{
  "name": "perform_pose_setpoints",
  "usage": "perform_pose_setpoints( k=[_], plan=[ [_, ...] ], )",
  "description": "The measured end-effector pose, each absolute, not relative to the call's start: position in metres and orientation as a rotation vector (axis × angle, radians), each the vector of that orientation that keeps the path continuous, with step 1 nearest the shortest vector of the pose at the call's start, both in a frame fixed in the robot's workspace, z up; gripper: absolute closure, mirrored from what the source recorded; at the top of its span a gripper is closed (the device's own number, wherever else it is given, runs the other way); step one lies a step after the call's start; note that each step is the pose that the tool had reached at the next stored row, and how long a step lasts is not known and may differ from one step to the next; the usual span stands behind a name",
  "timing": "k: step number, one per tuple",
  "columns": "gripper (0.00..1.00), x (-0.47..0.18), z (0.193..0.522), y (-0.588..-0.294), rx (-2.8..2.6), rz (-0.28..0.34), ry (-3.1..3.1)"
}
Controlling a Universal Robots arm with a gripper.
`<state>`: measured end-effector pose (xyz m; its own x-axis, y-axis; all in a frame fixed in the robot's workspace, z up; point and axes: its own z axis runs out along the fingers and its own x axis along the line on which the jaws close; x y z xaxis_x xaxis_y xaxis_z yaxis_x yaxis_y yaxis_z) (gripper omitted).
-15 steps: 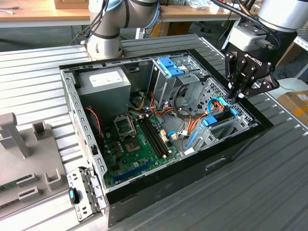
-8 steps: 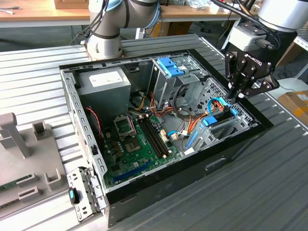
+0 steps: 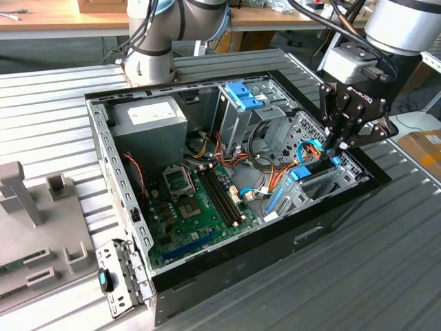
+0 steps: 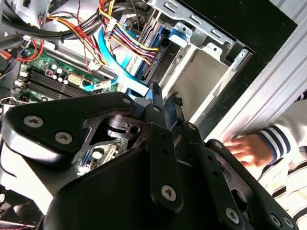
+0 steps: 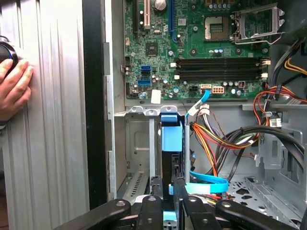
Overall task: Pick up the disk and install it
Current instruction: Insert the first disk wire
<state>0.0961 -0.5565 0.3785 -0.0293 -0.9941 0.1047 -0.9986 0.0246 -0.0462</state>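
The disk (image 5: 171,136) stands on edge inside the largest thing on your table (image 3: 55,103), the open black computer case (image 3: 324,227). The case lies on its side on the ribbed metal surface. The arm (image 3: 396,24) reaches down over the end of the case at the exterior view's right, well away from the grey power box (image 3: 148,124) at the far corner. Between the two lies the green motherboard (image 3: 193,207), flat on the floor of the case.

In the first wrist view you see the disk's blue frame edge in a slot of the bare metal drive cage (image 5: 139,143), upright between the cage walls. The claw (image 3: 337,148) is still partly open around the disk. One finger (image 5: 155,191) stands at each side of its upper edge, and blue frame shows between them. Just beside the cage run a bundle of orange and yellow wires (image 5: 211,143) and a flat blue cable (image 5: 208,179). A person's hand (image 5: 14,88) rests on the table ribs near the outer wall of the case, with a striped sleeve (image 4: 283,139) behind it.
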Motion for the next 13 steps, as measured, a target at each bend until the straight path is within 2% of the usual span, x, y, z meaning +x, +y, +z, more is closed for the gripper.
perform_pose_setpoints(
  k=[3, 5, 13],
  plan=[
    [0.76, 0.0961, 0.3755, -0.5562, 2.154, 0.172, -2.212],
    [0.76, 0.096, 0.3755, -0.5561, 2.169, 0.135, -2.229],
    [0.76, 0.0964, 0.3752, -0.556, 2.184, 0.091, -2.245]
  ],
)
